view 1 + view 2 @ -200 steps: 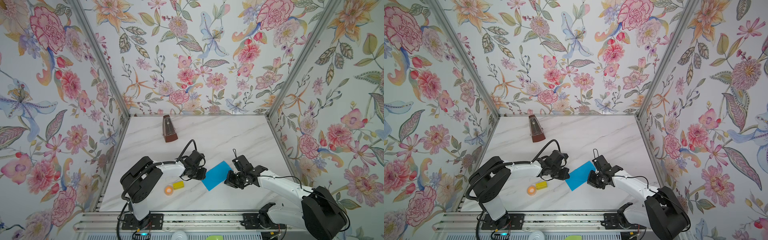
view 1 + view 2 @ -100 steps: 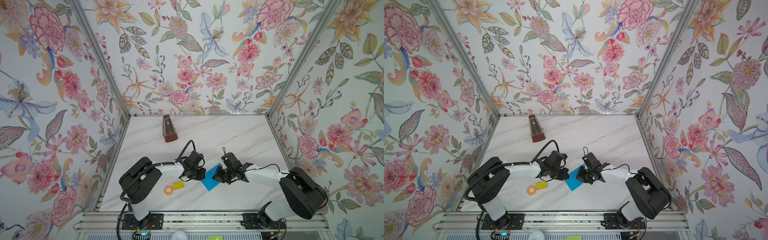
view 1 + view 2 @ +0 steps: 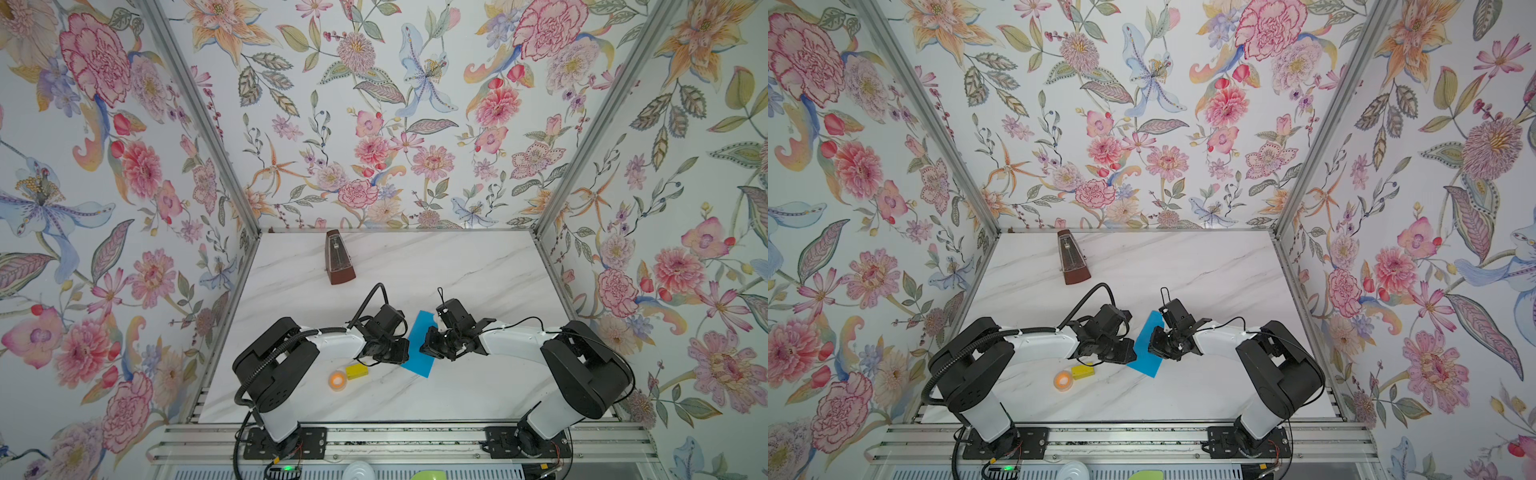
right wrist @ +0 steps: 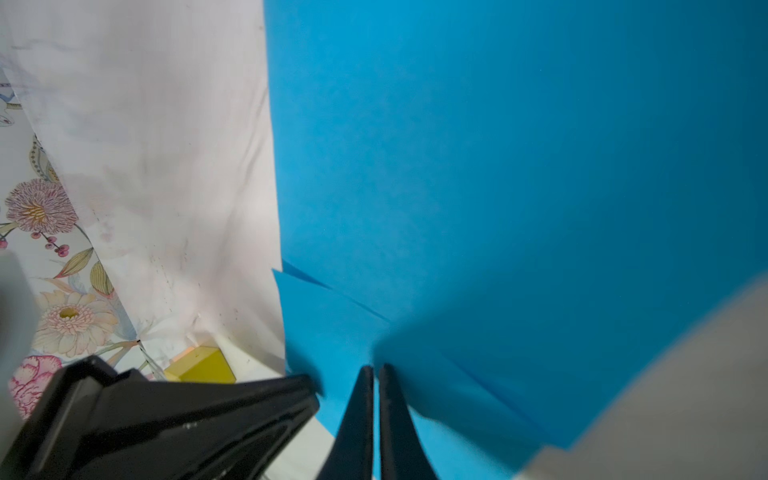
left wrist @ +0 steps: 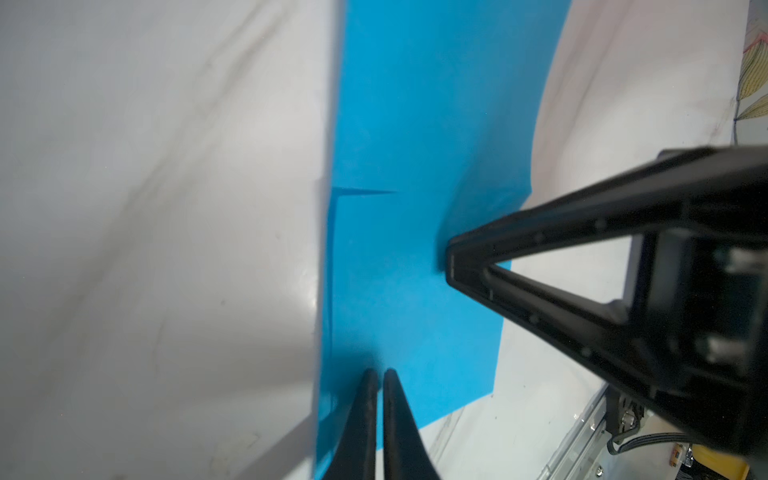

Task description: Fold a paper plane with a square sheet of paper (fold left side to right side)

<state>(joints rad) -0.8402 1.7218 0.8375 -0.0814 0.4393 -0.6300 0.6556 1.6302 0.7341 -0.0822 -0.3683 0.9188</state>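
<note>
I see my left tool (image 5: 380,374) with its fingers drawn almost together, only a thin slit between them. Its tips rest on top of the square sheet of paper (image 3: 420,332) and nothing is clamped between them. My right tool (image 4: 374,370) is closed just as tightly, and its tips also bear down on the blue surface. The sheet lies flat on the worktop (image 3: 457,270) as a narrow, doubled-over strip, directly under both tool tips. The tools face each other from opposite long edges, close together. The yellow block (image 3: 356,371) sits just beside the left tool, on the side away from the right one. The orange tape roll (image 3: 337,379) sits just beyond the block. The brown metronome (image 3: 338,259) stands well apart from both tools.
</note>
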